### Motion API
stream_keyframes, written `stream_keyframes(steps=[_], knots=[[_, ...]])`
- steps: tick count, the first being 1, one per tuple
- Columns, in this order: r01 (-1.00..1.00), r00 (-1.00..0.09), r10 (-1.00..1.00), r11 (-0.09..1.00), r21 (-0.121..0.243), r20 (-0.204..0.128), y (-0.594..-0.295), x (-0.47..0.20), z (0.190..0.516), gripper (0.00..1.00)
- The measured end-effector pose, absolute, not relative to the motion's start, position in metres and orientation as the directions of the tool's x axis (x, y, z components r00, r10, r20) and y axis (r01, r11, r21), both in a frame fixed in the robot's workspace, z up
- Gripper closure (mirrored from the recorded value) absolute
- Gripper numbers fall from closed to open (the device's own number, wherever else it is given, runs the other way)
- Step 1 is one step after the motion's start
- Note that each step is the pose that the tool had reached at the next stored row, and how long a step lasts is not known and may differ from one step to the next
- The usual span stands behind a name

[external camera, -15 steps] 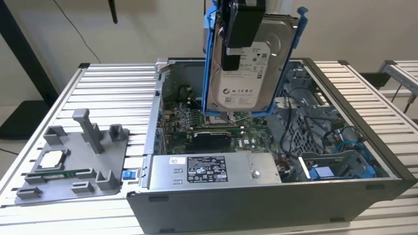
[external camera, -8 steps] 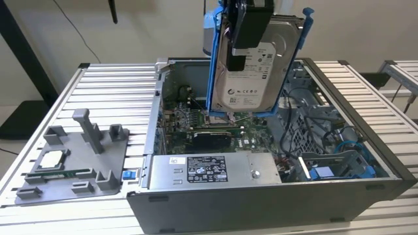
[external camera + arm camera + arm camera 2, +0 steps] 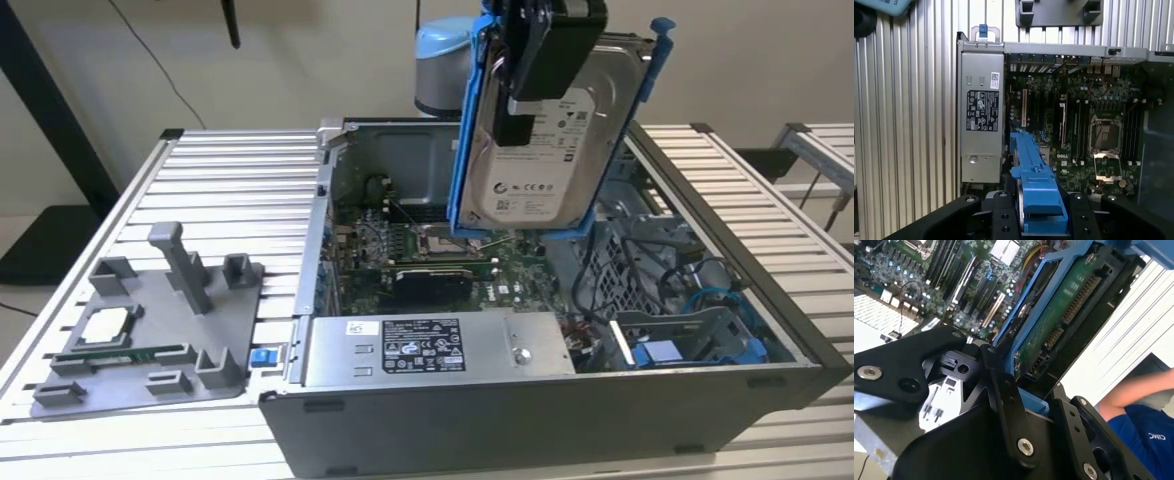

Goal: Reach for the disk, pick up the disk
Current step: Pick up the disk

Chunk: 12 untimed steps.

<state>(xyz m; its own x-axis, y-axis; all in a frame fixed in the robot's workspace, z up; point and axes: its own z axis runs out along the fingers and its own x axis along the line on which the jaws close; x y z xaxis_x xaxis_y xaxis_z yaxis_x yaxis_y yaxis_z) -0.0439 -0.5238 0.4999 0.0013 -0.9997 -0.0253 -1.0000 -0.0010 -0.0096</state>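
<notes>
While the gripper [image 3: 534, 60] is clenched on the disk [image 3: 554, 150], the disk hangs upright in the air above the open computer case [image 3: 561, 420], well clear of its motherboard [image 3: 1079, 125].

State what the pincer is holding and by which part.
The pincer holds the hard drive by its upper end, clamped across its flat faces, above the open computer case.

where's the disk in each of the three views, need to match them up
Exterior view: the disk hangs upright in the gripper, lifted above the open computer case.
Second wrist view: the disk sits edge-on between the black fingers, its circuit board and blue rail showing.
First wrist view: the disk appears edge-on as a blue rail.
Shared landmark: the motherboard beneath the disk.
</notes>
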Motion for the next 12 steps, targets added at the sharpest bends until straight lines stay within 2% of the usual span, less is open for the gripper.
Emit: stream_keyframes(steps=[12], knots=[[-1.000, 0.001, -1.000, -0.001, -0.010, -0.025, -0.525, -0.018, 0.499, 1.00]])
